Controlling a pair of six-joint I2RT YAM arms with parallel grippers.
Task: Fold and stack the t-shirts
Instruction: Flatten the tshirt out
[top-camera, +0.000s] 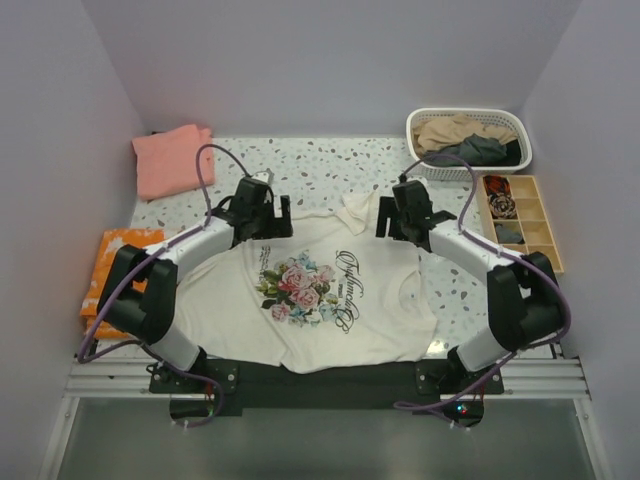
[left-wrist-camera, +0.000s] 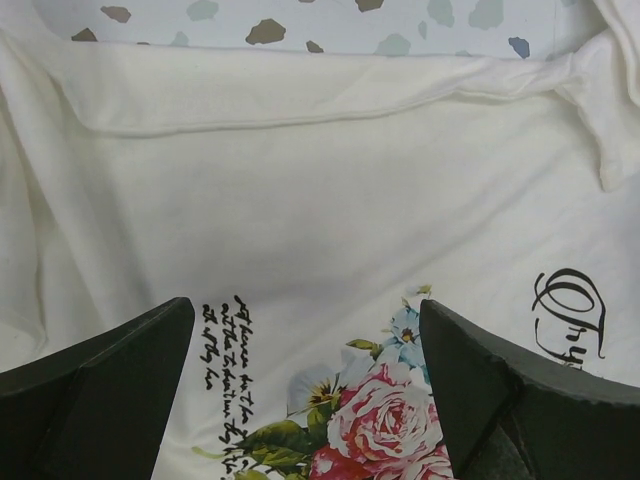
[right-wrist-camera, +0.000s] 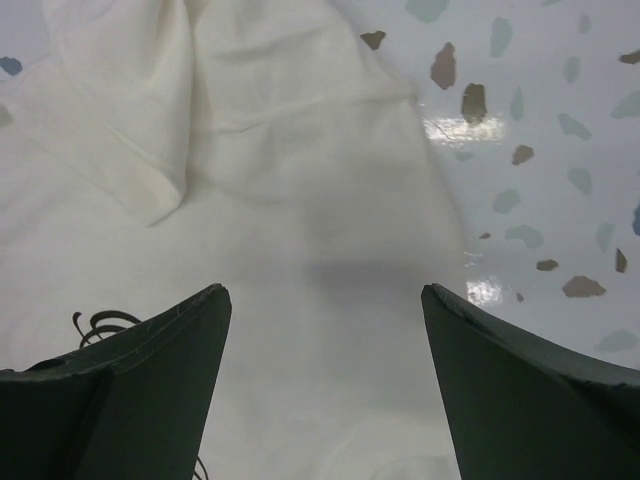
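A cream t-shirt with a pink-rose print and black script lies spread on the table between my two arms. My left gripper hovers open over its far left part, roses showing between the fingers. My right gripper hangs open over the shirt's far right part, nothing between its fingers. A folded salmon-pink t-shirt lies at the far left. Tan and dark grey t-shirts sit crumpled in the white basket.
An orange folded cloth lies at the left table edge. A wooden compartment tray with small items stands at the right, below the basket. Speckled tabletop shows beyond the cream shirt.
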